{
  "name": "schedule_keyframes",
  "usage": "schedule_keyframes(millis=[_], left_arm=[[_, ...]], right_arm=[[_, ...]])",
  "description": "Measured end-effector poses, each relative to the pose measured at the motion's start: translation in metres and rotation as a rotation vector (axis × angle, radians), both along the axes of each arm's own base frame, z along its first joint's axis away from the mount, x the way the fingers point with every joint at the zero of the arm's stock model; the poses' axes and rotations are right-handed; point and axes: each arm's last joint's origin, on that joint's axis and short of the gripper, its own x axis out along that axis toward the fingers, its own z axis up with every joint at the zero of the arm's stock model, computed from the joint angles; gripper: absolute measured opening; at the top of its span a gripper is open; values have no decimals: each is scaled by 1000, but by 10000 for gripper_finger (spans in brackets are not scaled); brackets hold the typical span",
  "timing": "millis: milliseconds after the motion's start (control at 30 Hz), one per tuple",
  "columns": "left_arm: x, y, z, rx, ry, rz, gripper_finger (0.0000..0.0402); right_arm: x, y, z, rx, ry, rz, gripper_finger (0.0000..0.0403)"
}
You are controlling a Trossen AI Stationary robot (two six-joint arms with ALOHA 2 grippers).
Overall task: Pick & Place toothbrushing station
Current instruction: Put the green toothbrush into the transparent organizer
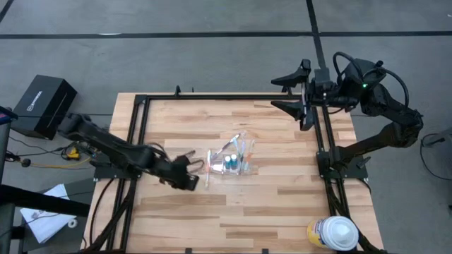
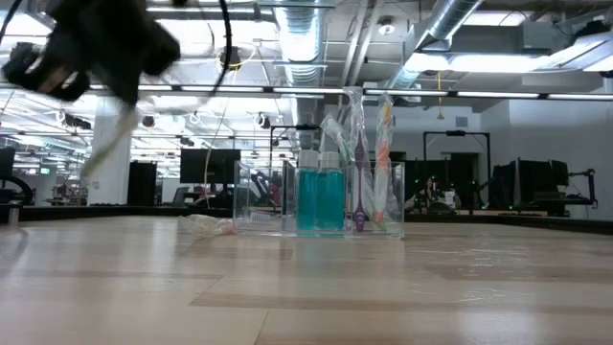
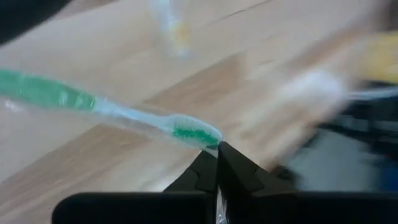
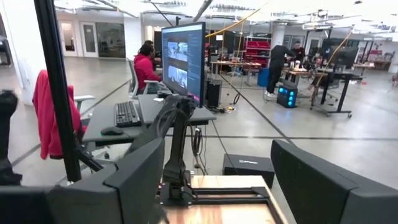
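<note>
A clear plastic cup (image 1: 233, 159) stands in the middle of the table. It holds two teal bottles (image 2: 321, 196) and upright toothbrushes (image 2: 359, 158). A pale toothbrush (image 2: 206, 225) lies flat on the table just left of the cup. My left gripper (image 1: 192, 168) hovers left of the cup, shut on a clear toothbrush with green parts (image 3: 93, 102). In the low view this gripper (image 2: 123, 91) is blurred at the upper left, and the brush (image 2: 103, 144) trails below it. My right gripper (image 1: 286, 92) waits open, raised at the table's far right. My left gripper pinches the green toothbrush at one end, by a green patch (image 3: 198, 135), between its two fingertips (image 3: 231, 163). The fingers slant down from the table's left. The brush juts out beyond the fingertips, tilted and lifted clear of the table.
A large white-and-yellow round container (image 1: 332, 233) stands at the near right corner. Black frame rails (image 1: 141, 106) run along the table's left, far and right sides. Bare wood (image 1: 233, 212) lies in front of the cup.
</note>
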Motion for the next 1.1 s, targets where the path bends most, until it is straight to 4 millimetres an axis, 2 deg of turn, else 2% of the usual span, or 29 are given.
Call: schedule_keyframes(millis=[100, 167, 300, 400, 500, 600, 733, 933, 1100], left_arm=[[-9, 9, 37, -14, -259, 22, 0], [-15, 17, 65, -38, -491, 58, 0], [-31, 37, 114, -19, -893, 185, 0], [-41, 50, 143, 25, -1153, 245, 0], [-43, 59, 159, 92, -1329, 292, 0], [-35, 64, 163, 199, -1407, 327, 0], [-7, 65, 154, 296, -1464, 341, 0], [45, 55, 121, 282, -1568, 338, 0], [72, 45, 90, 186, -1641, 306, 0]], right_arm=[[0, 0, 0, -48, 2, -2, 286], [0, 0, 1, -78, -2, -4, 286], [-1, -5, 2, -107, -18, -33, 286], [-1, -11, 4, -109, -32, -63, 286], [-2, -17, 6, -112, -52, -94, 286], [-3, -22, 7, -114, -65, -116, 286], [-4, -27, 8, -110, -67, -120, 286], [-5, -33, 8, -46, -78, -144, 286], [-6, -34, 10, 22, -106, -153, 286]])
